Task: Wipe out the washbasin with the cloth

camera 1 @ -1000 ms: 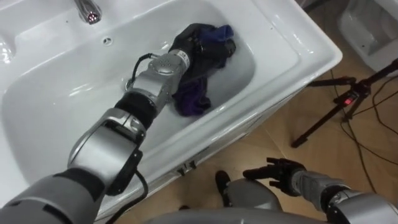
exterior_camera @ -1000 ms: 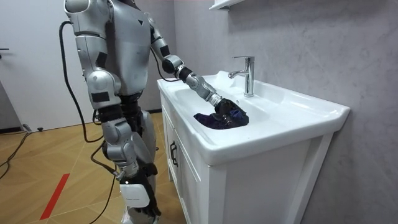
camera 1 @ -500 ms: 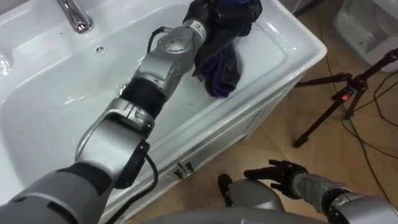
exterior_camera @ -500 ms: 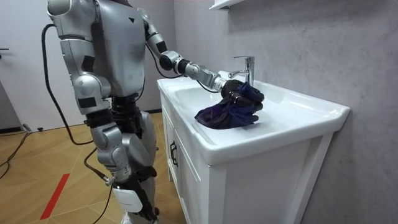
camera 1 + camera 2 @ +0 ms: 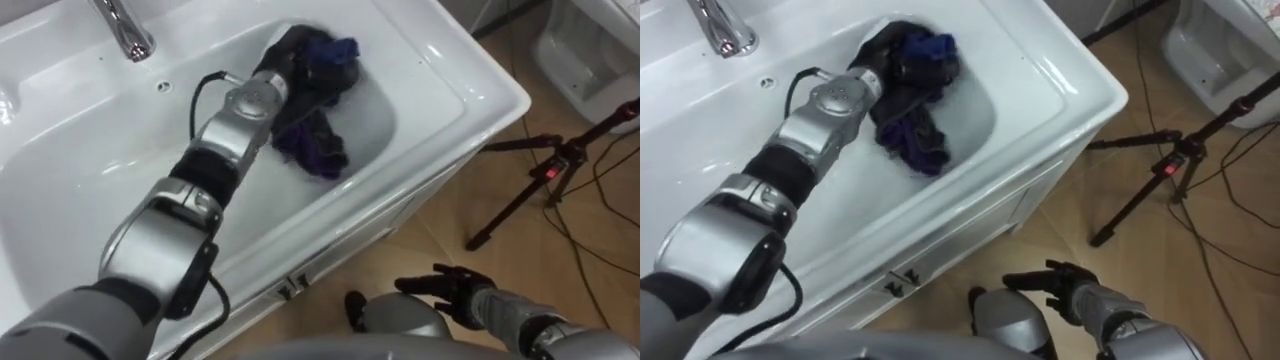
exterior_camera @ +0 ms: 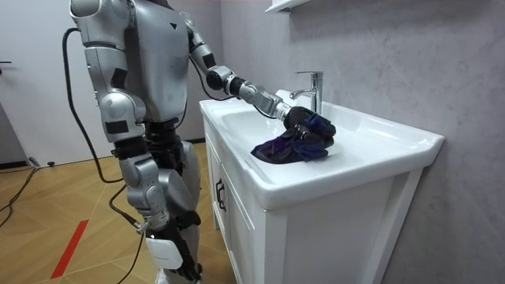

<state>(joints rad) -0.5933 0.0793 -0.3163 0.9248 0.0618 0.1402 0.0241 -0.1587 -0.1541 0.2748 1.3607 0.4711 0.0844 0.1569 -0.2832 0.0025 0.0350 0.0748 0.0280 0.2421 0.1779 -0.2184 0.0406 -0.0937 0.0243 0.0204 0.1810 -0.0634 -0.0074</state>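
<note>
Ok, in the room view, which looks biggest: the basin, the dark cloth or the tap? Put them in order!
1. The basin, biggest by far.
2. The dark cloth, bunched up in it.
3. The tap, smallest.

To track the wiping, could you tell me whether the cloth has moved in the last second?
Yes: in the room view the cloth has shifted along the basin toward the tap.
</note>
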